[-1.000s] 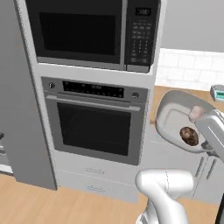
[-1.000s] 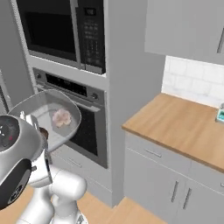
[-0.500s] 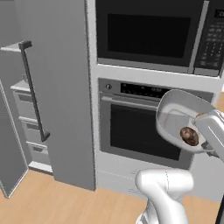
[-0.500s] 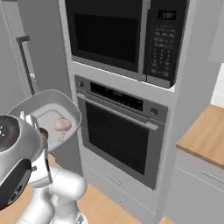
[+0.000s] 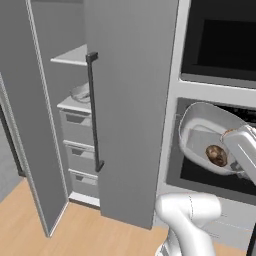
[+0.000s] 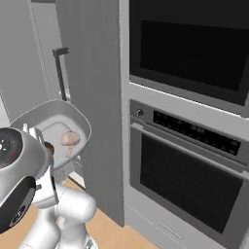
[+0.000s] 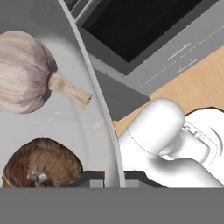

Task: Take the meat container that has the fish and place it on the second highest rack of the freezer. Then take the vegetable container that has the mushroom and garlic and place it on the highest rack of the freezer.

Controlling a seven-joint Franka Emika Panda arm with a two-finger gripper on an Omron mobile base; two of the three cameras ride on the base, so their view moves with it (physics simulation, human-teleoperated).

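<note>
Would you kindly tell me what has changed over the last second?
The base drove left, so both base views slid from the counter and oven to the open freezer. Nothing was grasped or released. The claw still carries the tray with the mushroom and garlic lying in it as before.

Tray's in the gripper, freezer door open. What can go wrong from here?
1. The vegetable container is held tilted by one rim, so the garlic and mushroom could roll out.
2. The open freezer door stands on the left side of the opening; the swing might clip the door's edge or handle.
</note>
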